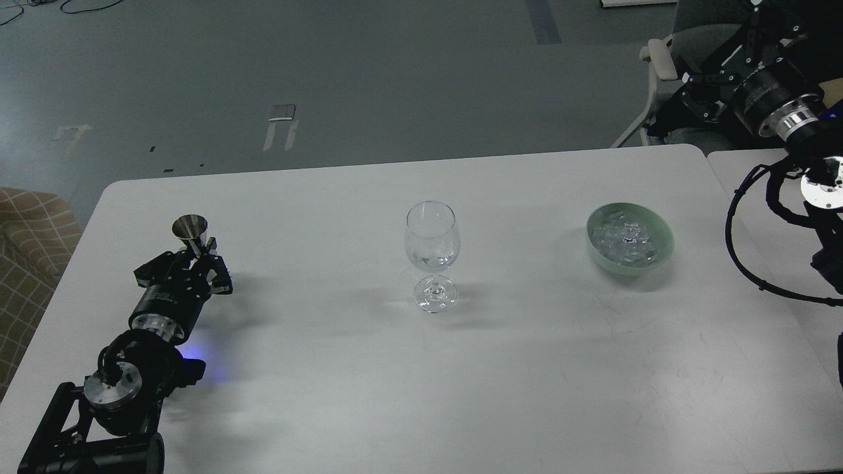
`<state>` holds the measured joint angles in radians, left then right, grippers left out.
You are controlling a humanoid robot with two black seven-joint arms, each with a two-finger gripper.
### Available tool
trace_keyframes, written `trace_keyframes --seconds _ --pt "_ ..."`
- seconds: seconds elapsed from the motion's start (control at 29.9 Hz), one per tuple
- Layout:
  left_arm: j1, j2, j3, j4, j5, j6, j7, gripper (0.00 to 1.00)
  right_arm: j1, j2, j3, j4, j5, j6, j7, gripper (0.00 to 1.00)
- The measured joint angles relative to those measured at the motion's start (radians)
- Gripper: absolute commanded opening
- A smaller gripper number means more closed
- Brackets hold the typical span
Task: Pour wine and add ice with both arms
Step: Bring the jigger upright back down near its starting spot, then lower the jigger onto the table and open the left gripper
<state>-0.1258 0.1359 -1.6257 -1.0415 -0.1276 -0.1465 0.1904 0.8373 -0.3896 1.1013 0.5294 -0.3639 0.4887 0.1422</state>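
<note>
At the left edge of the white worktop, the left claw is closed on the stem of a small metal cone-shaped cup, which stands upright with its mouth facing up, just beyond the fingers. The left arm lies low over the worktop surface. Near the worktop centre a clear wine glass stands upright on its foot, well apart from both arms. To the right, a pale green bowl rests on the worktop and holds the ice, a heap of small clear cubes. The right arm is raised at the upper right, beyond the worktop edge; its claw is dark against clutter but open and empty.
</note>
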Motion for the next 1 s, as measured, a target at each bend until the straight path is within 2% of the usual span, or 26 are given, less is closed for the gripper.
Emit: trace_keyframes --seconds 0.33,0.53,0.8,1.0 --pt "-0.007 0.007 -0.003 0.024 -0.002 0.025 -0.038 0.00 -0.003 0.001 0.000 0.000 0.000 0.000 0.000 1.00" --pt "-0.010 0.005 -0.003 0.041 -0.003 0.021 -0.043 0.00 -0.003 -0.001 0.000 0.000 0.000 0.000 0.000 1.00" --pt "-0.021 0.008 -0.002 0.072 -0.002 0.022 -0.042 0.12 -0.004 -0.001 0.001 0.000 0.000 0.000 0.000 1.00" --pt "-0.023 0.008 -0.001 0.073 -0.001 0.022 -0.040 0.15 -0.003 0.000 0.000 0.000 0.000 0.000 0.000 1.00"
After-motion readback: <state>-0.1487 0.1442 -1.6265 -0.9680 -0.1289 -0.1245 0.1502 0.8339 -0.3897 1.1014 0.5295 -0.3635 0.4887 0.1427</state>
